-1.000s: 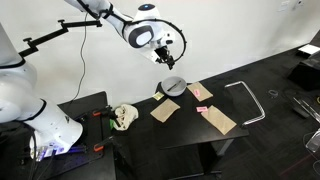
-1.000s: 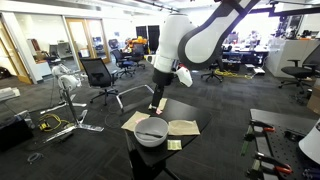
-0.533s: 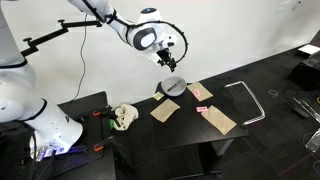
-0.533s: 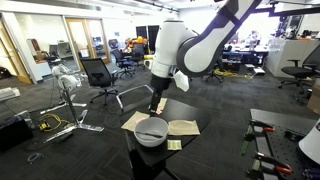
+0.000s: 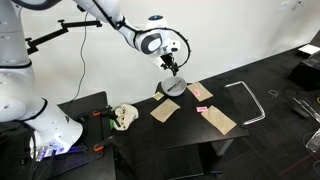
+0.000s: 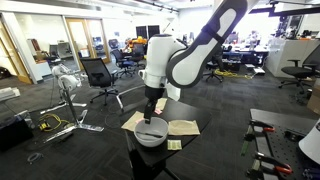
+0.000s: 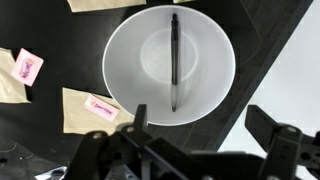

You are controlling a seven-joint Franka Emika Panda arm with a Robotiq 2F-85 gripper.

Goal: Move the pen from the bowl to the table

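A dark pen (image 7: 174,60) lies straight across the middle of the small round grey-silver bowl (image 7: 125,55). The bowl stands at the edge of the black table (image 7: 250,40); it shows in both exterior views (image 5: 173,86) (image 6: 152,131). My gripper (image 7: 200,125) hangs directly above the bowl, open and empty, its fingers spread wide and clear of the rim. It shows in both exterior views (image 5: 172,66) (image 6: 149,108). The pen can be made out in the exterior views.
Tan cardboard squares (image 5: 165,110) (image 5: 220,121) and pink sweetener packets (image 7: 28,67) (image 7: 100,107) lie on the table around the bowl. A metal frame (image 5: 247,100) stands on the floor beyond the table. A crumpled cloth (image 5: 124,116) lies on the floor near the table.
My gripper has moved down and sideways until it hangs over the bowl. It has stayed open. The bowl and pen have not moved.
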